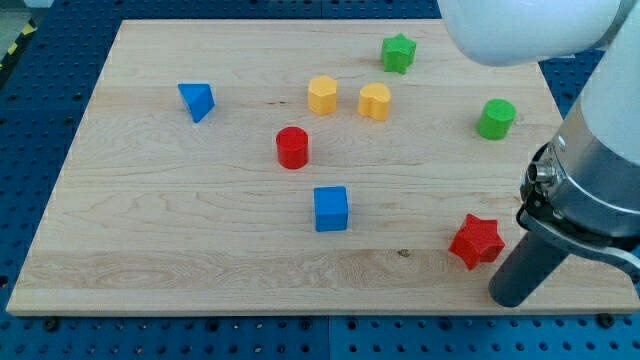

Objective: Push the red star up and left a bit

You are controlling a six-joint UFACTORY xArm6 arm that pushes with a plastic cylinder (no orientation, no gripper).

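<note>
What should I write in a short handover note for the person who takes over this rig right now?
My tip: on the board at the view's bottom right, just right of and slightly below the red star, very close; contact cannot be told.
Red star: near the board's bottom right, clear of the blue cube and the red cylinder.
Done: tip placed for the push.
Left: push the star up and left a bit.

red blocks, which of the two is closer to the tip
The red star, at the view's lower right just left of my tip. The red cylinder sits far off toward the board's middle.
</note>
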